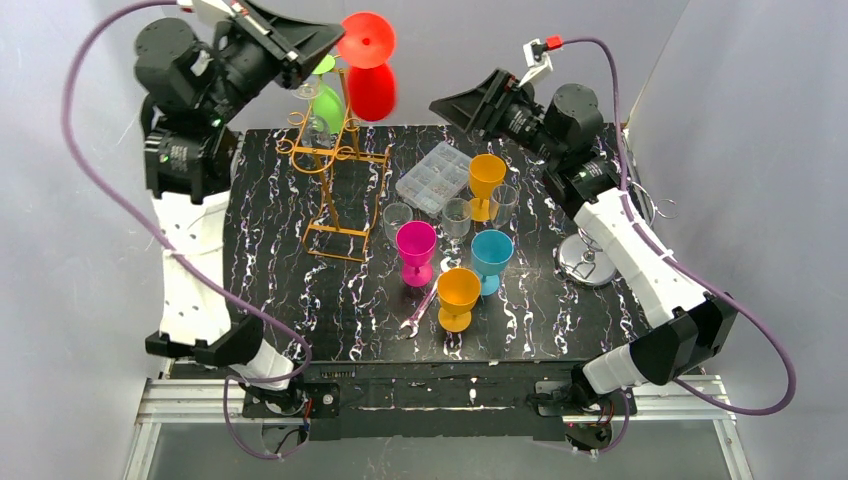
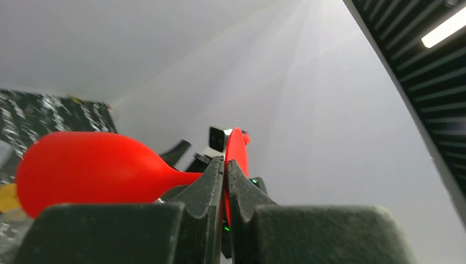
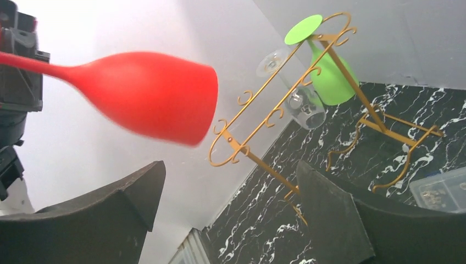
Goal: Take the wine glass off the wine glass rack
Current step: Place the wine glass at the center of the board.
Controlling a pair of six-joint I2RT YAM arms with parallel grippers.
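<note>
Red plastic wine glass (image 1: pixel 370 70): top view, upper centre of frame, upside down in the air above the gold wire rack (image 1: pixel 335 190). Left gripper (image 1: pixel 328 42) clenched on its stem. Right gripper (image 1: pixel 437 103), to the right of the glass, spread wide, grasping nothing.

Left wrist view: 2 fingers (image 2: pixel 209 187) pinched on the stem beside the foot; bowl at left of frame.

Right wrist view: red glass at upper left, apart from the rack. Green glass (image 3: pixel 329 71) and clear glass (image 3: pixel 305 107) hang on the rack, upper right.
</note>
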